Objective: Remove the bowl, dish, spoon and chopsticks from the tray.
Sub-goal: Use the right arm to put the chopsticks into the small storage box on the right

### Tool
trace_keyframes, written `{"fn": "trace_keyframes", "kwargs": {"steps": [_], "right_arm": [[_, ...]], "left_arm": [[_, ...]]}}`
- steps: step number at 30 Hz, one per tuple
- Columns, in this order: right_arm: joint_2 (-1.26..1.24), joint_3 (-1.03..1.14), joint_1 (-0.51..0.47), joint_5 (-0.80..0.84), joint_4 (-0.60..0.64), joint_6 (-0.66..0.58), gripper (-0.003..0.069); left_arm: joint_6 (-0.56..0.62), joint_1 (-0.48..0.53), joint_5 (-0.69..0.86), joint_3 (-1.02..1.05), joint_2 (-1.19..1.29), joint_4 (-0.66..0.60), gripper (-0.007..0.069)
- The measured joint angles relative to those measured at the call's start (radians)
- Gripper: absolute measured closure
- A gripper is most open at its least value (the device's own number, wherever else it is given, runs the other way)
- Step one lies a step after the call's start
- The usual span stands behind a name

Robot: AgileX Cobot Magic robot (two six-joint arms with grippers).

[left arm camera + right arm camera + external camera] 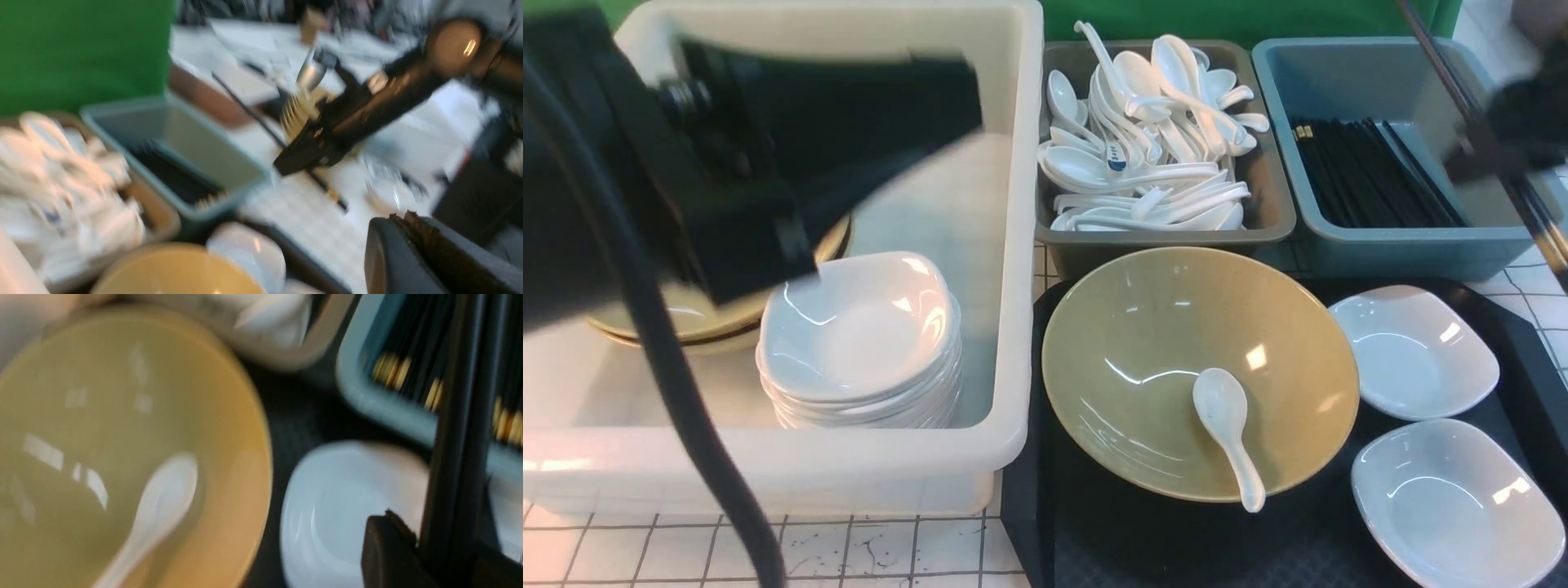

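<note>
Your right gripper (1490, 151) is clenched on the pair of long thin black chopsticks (1445, 69). They are lifted clear of the tray and slant steeply across the right end of the blue-grey plastic bin (1339, 82), which already holds a row of black chopsticks. In your right wrist view the pair (461, 416) rises straight up from between the dark jaws.

The large flat black rectangular tray (1094, 539) lies at the near right. On it sits the wide, glossy olive-yellow round bowl (1143, 343), with the small white soup spoon (1225, 420) resting inside, its scoop in the bottom and its handle leaning over the near rim. Two small white squarish dishes (1413, 351) (1454, 498) sit on the tray just right of the bowl.

Your left arm (727, 163) hangs blurred over the big white plastic tub (849, 474), beside a stack of white dishes. Your left gripper (408, 257) shows only as one dark pad, but its jaws are shut.
</note>
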Motion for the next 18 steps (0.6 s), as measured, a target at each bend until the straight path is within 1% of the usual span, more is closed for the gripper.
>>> {"fn": "trace_keyframes", "kwargs": {"steps": [2,3,4,5,6,7,9,10,12,15,17,18], "right_arm": [[0.116,-0.125,-0.007,-0.019,0.002,0.025,0.0559],[0.138,-0.149,-0.007,-0.021,0.003,0.027,0.0559],[0.205,-0.223,-0.013,-0.023,0.003,0.037,0.0559],[0.228,-0.247,-0.015,-0.024,0.003,0.040,0.0559],[0.332,-0.360,-0.025,-0.027,0.004,0.051,0.0559],[0.391,-0.422,-0.033,-0.028,0.006,0.064,0.0559],[0.461,-0.482,-0.044,-0.028,0.007,0.076,0.0559],[0.549,-0.570,-0.060,-0.028,0.006,0.099,0.0559],[0.637,-0.661,-0.074,-0.028,0.003,0.127,0.0559],[0.741,-0.744,-0.085,-0.016,-0.007,0.145,0.0555],[0.773,-0.763,-0.086,-0.009,-0.014,0.146,0.0545],[0.795,-0.776,-0.086,-0.006,-0.027,0.150,0.0512]], "left_arm": [[0.036,0.000,-0.034,0.000,0.000,-0.041,0.0625],[0.041,0.000,-0.035,0.000,0.000,-0.046,0.0625],[0.061,0.000,-0.033,0.000,0.000,-0.055,0.0625],[0.067,0.000,-0.032,0.000,0.000,-0.056,0.0625],[0.096,0.000,-0.014,0.000,0.000,-0.061,0.0625],[0.111,0.000,-0.004,0.000,0.000,-0.061,0.0625],[0.126,0.000,0.011,0.000,0.000,-0.062,0.0625],[0.141,0.000,0.016,0.000,0.000,-0.064,0.0625],[0.148,0.000,0.015,0.000,0.000,-0.064,0.0625],[0.152,0.000,0.005,0.000,0.000,-0.064,0.0625],[0.152,0.000,-0.006,0.000,0.000,-0.065,0.0625],[0.143,0.000,-0.018,0.000,0.000,-0.067,0.0625]]}}
